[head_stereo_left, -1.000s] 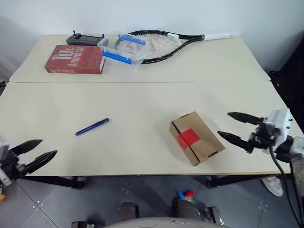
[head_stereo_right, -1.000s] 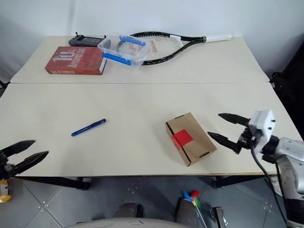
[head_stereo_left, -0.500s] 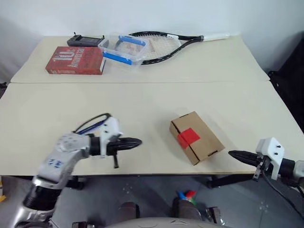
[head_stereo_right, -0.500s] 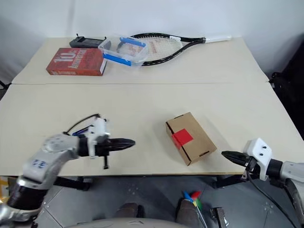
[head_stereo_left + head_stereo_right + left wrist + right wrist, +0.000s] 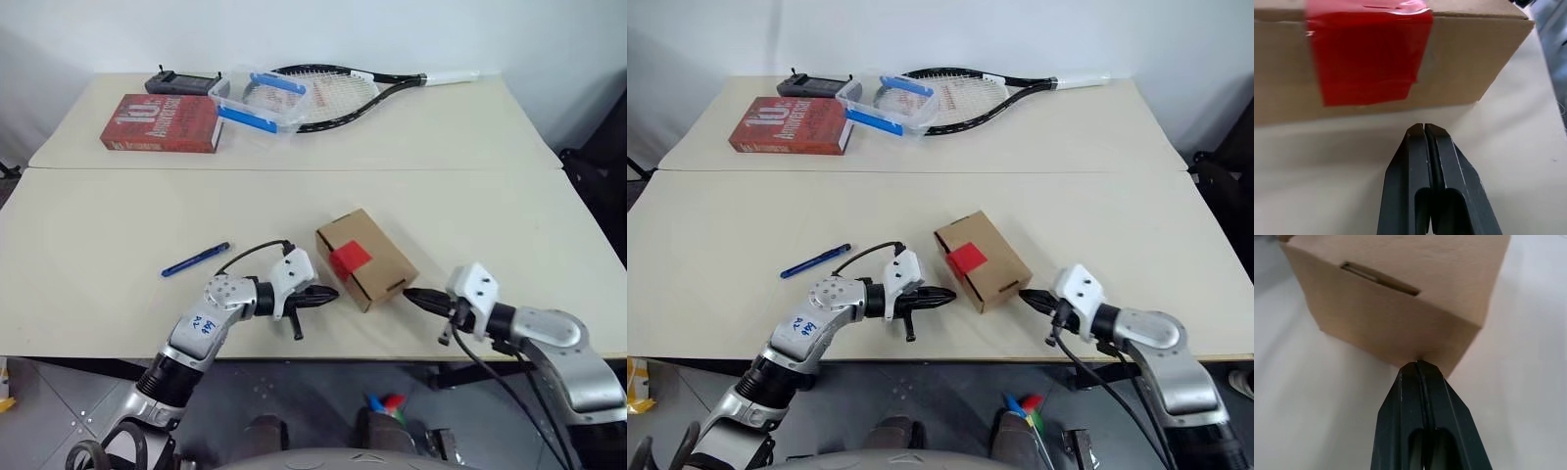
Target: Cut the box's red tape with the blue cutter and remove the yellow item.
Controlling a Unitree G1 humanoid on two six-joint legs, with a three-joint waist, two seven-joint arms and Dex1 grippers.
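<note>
The brown cardboard box (image 5: 377, 266) lies closed near the table's front edge, with the red tape (image 5: 350, 258) over its flap seam. My left gripper (image 5: 331, 293) is shut and empty; its tip stands just short of the box's taped side (image 5: 1369, 54). From the other side, my shut right gripper (image 5: 409, 295) has its tip against the box's near corner (image 5: 1400, 298). The blue cutter (image 5: 195, 259) lies on the table to the left, behind my left arm. Something yellow is on the floor to the left.
A red book (image 5: 160, 122), a clear tub with blue handles (image 5: 257, 98), a tennis racket (image 5: 338, 90) and a dark device (image 5: 181, 82) lie along the table's far side. The table's front edge runs just below both grippers.
Both grippers went from open to shut. My left arm swung in from the left edge to the box. My right gripper came in low against the box, which slid left.
</note>
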